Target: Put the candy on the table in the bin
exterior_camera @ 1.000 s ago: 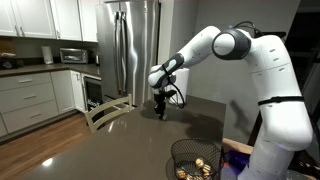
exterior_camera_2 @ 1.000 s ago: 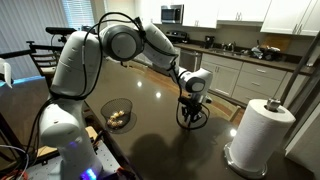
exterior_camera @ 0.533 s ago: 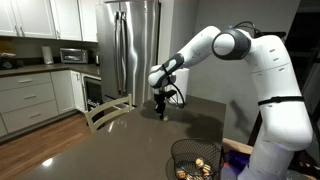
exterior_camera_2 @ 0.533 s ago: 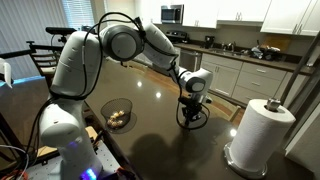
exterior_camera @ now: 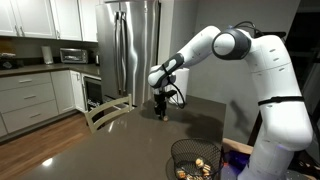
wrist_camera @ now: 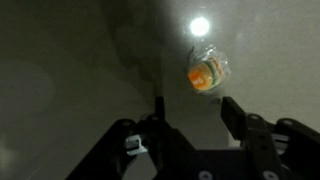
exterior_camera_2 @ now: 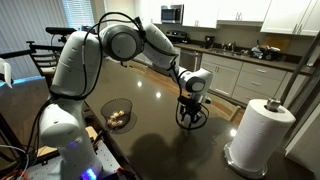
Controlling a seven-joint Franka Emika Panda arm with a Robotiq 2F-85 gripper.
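Wrist view shows the gripper [wrist_camera: 196, 118] spread wide and holding nothing, low over the worktop [wrist_camera: 60, 70]. The candy [wrist_camera: 207, 72] lies on the worktop just beyond the fingertips, untouched. In both exterior views the bin [exterior_camera: 190, 150] stands well apart from the gripper.

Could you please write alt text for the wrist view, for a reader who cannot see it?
A small orange-yellow candy in a clear wrapper lies on the dark, glossy table, just beyond the open gripper, whose two black fingers rise from the bottom edge. A round white light reflection shines above the candy.
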